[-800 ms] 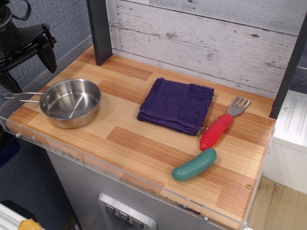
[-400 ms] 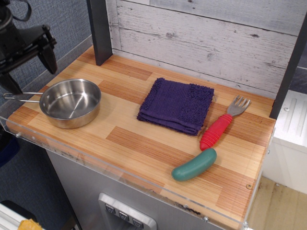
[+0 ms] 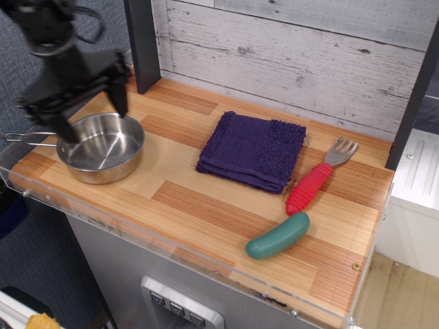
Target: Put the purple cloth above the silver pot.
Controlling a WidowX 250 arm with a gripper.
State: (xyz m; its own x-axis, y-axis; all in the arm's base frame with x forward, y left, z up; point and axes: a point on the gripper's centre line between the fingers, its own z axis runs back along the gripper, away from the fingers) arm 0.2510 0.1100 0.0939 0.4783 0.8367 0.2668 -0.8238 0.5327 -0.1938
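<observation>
The purple cloth [image 3: 252, 151] lies folded in several layers on the wooden counter, right of centre. The silver pot [image 3: 103, 148] sits at the left front, its thin wire handle pointing left over the counter's edge. My gripper [image 3: 92, 113] is blurred by motion and hangs above the pot's far rim, well left of the cloth. Its two dark fingers [image 3: 121, 94] are spread apart and nothing is between them.
A fork with a red handle [image 3: 317, 177] lies right of the cloth, and a green pickle-shaped toy [image 3: 278, 236] lies in front of it. A dark post [image 3: 143, 42] stands at the back left. A plank wall closes the back.
My gripper has swept from the far left edge rightward, and now hangs over the pot. The cloth, pot, fork and green toy have not moved.
</observation>
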